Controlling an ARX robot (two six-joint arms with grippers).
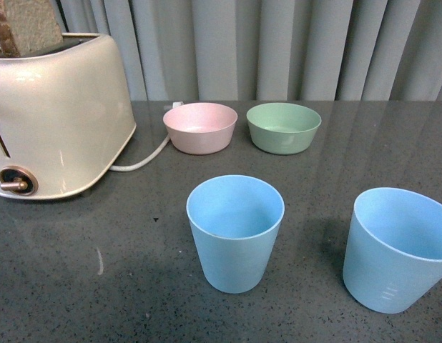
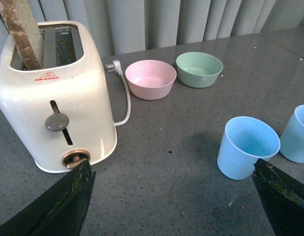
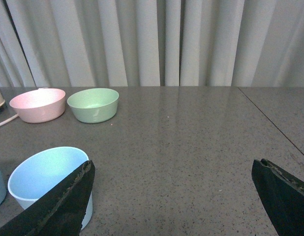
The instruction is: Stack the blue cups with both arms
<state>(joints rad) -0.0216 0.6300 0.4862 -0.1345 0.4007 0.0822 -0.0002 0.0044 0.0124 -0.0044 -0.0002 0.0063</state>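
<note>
Two blue cups [image 1: 235, 236] [image 1: 396, 254], two bowls [image 1: 200, 128] [image 1: 283, 128], one toaster [image 1: 60, 114]; both jaws spread wide

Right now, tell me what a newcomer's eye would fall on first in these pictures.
Two upright blue cups stand apart at the front of the dark table: the left cup and the right cup. A big cream toaster with a bread slice sticking out fills the left side. Behind the cups, a pink bowl and a green bowl sit side by side.
</note>
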